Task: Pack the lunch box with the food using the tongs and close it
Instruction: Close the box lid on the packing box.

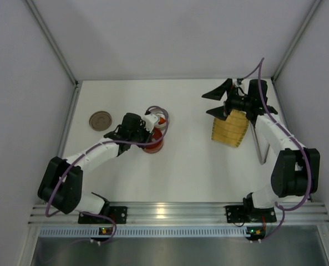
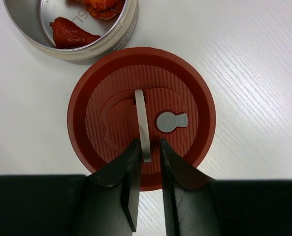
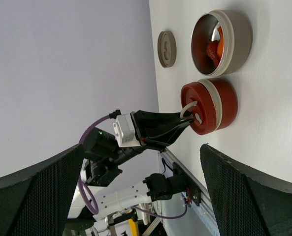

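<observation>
The lunch box shows as two round parts. A red-lidded pot (image 2: 141, 123) stands closed, with a pale loop handle (image 2: 142, 118) on its lid. My left gripper (image 2: 149, 147) straddles that handle with its jaws slightly apart, a gap showing on the right side. Just beyond stands an open metal tin (image 2: 22, 29) holding the food, a red piece (image 2: 69, 32) and an orange piece (image 2: 101, 6). The tongs (image 1: 258, 145) lie at the right beside my right arm. My right gripper (image 1: 218, 103) hangs wide open and empty above the yellow tray's far end.
A grey round lid (image 1: 100, 120) lies on the table left of the two pots. The yellow woven tray (image 1: 229, 127) sits at the right, next to the tongs. White walls close the table on three sides; a metal rail (image 1: 170, 211) runs along the near edge.
</observation>
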`<state>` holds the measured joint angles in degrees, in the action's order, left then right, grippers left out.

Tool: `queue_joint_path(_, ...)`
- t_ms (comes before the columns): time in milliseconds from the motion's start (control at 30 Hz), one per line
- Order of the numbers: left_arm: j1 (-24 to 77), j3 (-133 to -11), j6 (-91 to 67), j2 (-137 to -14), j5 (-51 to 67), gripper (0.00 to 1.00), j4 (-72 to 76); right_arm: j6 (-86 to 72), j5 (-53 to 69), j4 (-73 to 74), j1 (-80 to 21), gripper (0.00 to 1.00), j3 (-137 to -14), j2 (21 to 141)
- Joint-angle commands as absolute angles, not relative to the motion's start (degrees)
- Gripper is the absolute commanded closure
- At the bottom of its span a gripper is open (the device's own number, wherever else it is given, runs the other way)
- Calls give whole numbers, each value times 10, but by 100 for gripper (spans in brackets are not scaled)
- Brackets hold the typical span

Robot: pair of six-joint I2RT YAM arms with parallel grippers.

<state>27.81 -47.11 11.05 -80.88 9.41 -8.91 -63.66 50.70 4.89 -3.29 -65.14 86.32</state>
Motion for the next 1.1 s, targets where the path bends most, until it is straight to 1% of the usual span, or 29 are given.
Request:
queue_joint_path(0,278,-497,110,-820,97,74,-103,-640,514,6,-26,1,-650,862)
queue_joint_path(533,278,-543,107,-861,81,72,-117,-653,518,-21,-26,1,-638,861)
queue_joint_path(767,278,-551,107,-867,75,73,-121,-655,520,-23,-26,1,-636,861)
queue_joint_path(867,279,-560,110,-869,71,81,-130,-655,520,-23,-26,1,-636,861)
queue_joint_path(900,278,-570,112,-872,71,84,-135,-656,519,-23,-26,1,-637,862)
queue_joint_path(933,279,-576,117,-873,70,91,-148,-656,520,-23,-26,1,-637,863)
queue_joint_path(1000,279,-597,120,-877,69,99,-159,-655,520,-23,-25,1,-638,863)
queue_joint_path(1067,279,-613,120,-882,67,100,-181,-655,521,-23,-26,1,-639,863)
